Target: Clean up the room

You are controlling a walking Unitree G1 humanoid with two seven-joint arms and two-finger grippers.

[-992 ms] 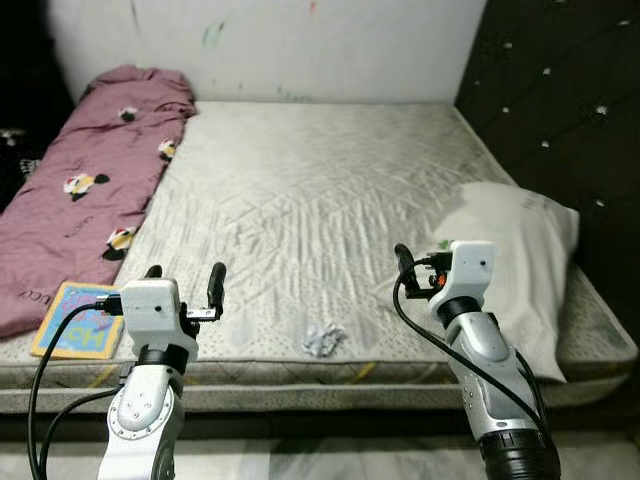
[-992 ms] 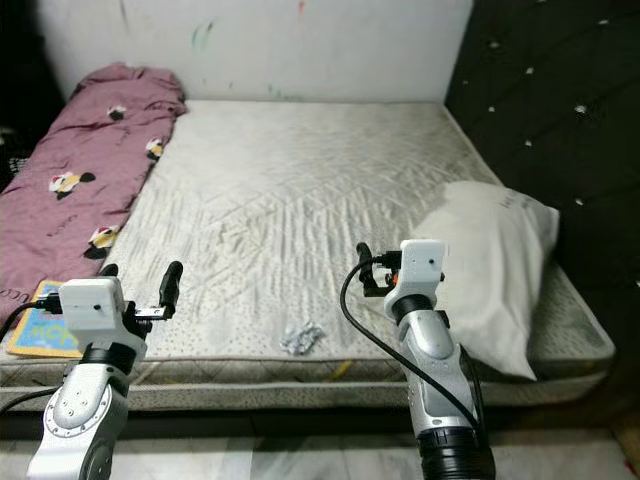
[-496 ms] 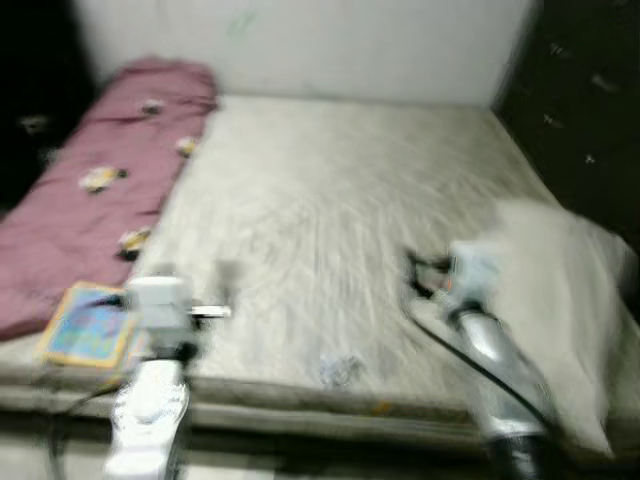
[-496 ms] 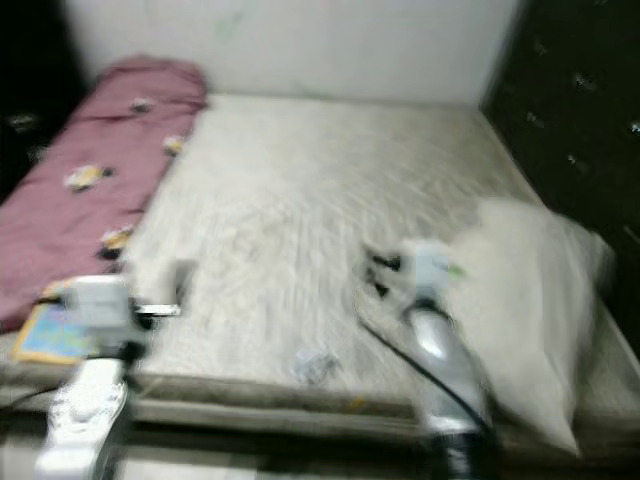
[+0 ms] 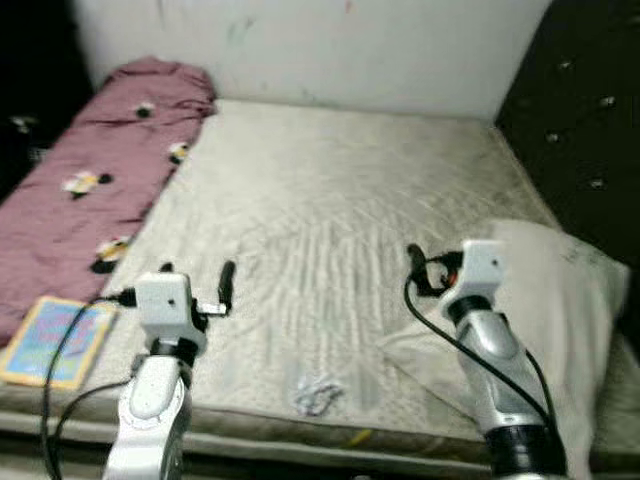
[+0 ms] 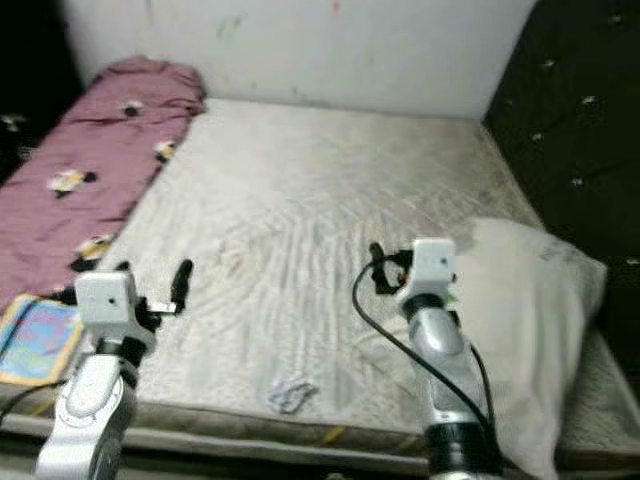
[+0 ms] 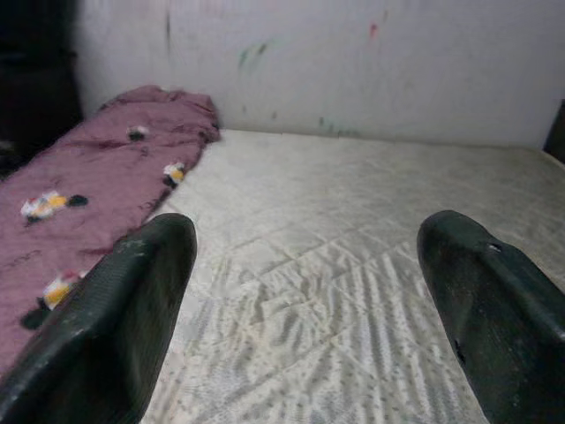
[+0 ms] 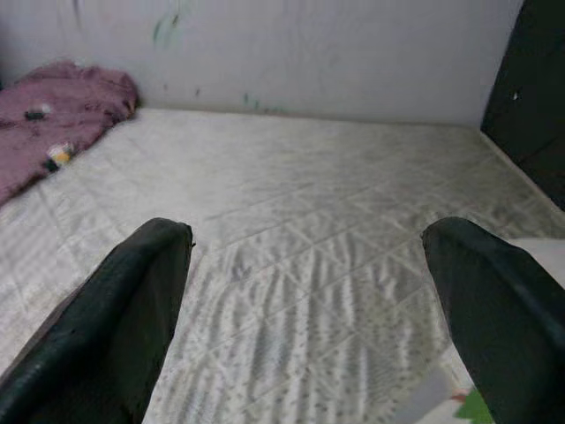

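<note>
A small crumpled whitish scrap (image 5: 316,394) lies on the bare mattress (image 5: 330,190) near its front edge, between my two arms. A colourful book (image 5: 50,340) rests on the front left corner, partly on a maroon blanket (image 5: 90,190) with cartoon prints. A white pillow (image 5: 565,300) lies on the mattress's right side. My left gripper (image 5: 197,276) hovers open over the front left of the mattress, with nothing between its fingers. My right gripper (image 8: 305,234) is open and empty above the pillow's near corner, right of the scrap.
A white wall (image 5: 330,50) with faint coloured marks stands behind the bed. A dark tufted headboard (image 5: 590,110) runs along the right side. Dark space lies left of the blanket. The mattress's front edge (image 5: 300,435) is just below my arms.
The whole picture has shifted and blurred as the camera moved nearer the bed; the scrap and pillow look closer. Both grippers keep the same open pose.
</note>
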